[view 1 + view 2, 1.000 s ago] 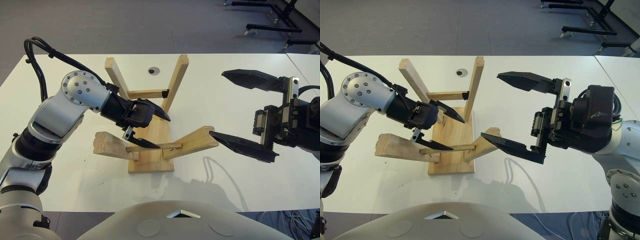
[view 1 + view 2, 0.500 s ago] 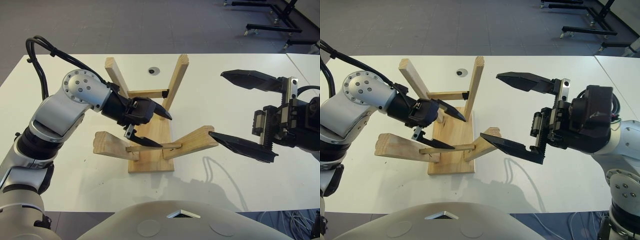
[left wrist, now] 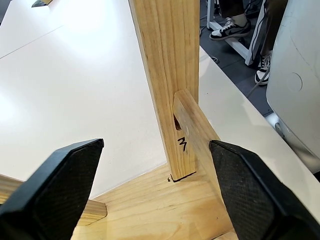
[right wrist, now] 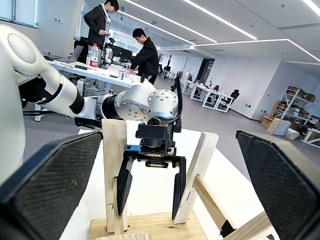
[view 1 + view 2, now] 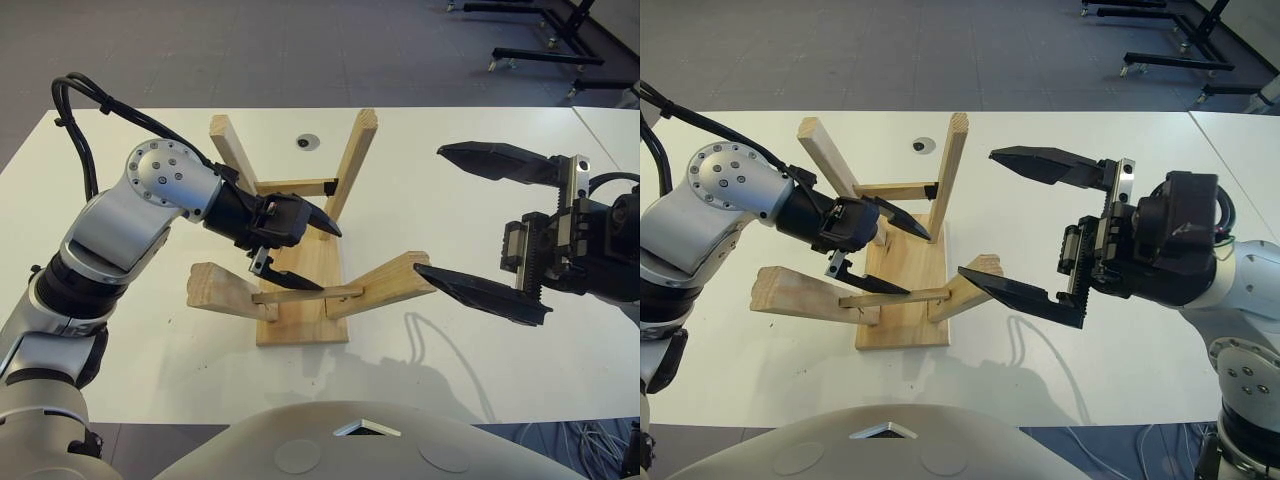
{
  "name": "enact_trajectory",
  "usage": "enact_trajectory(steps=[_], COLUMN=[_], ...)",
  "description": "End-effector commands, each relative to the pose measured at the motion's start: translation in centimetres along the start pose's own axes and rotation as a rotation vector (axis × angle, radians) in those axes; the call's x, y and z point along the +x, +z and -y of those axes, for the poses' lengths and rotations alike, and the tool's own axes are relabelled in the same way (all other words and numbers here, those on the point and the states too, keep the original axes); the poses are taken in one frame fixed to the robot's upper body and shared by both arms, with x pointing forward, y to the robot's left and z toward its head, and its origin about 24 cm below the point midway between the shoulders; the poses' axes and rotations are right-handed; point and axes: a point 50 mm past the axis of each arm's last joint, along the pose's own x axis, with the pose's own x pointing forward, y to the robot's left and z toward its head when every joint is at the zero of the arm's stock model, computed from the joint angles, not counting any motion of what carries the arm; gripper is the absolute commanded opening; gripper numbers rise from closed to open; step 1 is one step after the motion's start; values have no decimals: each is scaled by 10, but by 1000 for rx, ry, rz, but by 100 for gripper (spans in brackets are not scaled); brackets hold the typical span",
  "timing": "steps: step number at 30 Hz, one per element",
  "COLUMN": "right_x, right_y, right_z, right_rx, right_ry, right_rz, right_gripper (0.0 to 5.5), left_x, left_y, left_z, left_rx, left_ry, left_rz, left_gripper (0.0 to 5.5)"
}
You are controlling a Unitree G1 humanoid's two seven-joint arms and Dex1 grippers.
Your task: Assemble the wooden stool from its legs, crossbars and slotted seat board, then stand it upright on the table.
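1. The wooden stool stands upside down near the middle of the white tabletop [image 5: 150, 360]. Its slotted seat board [image 5: 300, 325] lies flat on the surface, and four legs rise from it and spread outwards.
2. The far left leg [image 5: 232, 150] and the far right leg [image 5: 355, 160] are joined by the far crossbar [image 5: 290, 187]. The near left leg [image 5: 220, 290] and the near right leg [image 5: 385, 283] are joined by the thinner near crossbar [image 5: 305, 294].
3. The left end effector [image 5: 330, 260] hangs over the seat board, between the two pairs of legs. Its two dark fingers are apart and grip nothing. One fingertip is just below the far crossbar, and the other is just beside the near crossbar; I cannot tell if it touches it.
4. In the left wrist view, the fingers [image 3: 55, 185] stand on both sides of one leg [image 3: 170, 75], well clear of it. One crossbar end [image 3: 192, 130] sits in a slot of this leg, and a pencil mark is on it.
5. The right end effector [image 5: 428, 210] is to the right of the stool, with its fingers spread very wide and empty. Its lower fingertip is just beside the top end of the near right leg, and its upper finger is well apart from the stool.
6. A small round hole [image 5: 308, 143] is in the tabletop, behind the far crossbar.
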Motion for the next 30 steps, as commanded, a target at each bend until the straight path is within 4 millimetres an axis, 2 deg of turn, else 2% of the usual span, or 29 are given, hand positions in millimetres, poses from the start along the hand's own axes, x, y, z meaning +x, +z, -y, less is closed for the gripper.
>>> enact_trajectory(steps=[1, 30], right_x=[-1, 3], right_y=[1, 2], right_z=[-1, -3], right_rx=[-13, -19], right_ry=[3, 29], right_rz=[-14, -31], right_gripper=[492, 492], left_x=[-2, 6], left_y=[-2, -23], left_z=[-1, 8], left_rx=[-1, -36], left_ry=[14, -28], left_rz=[-22, -140], left_gripper=[388, 388])
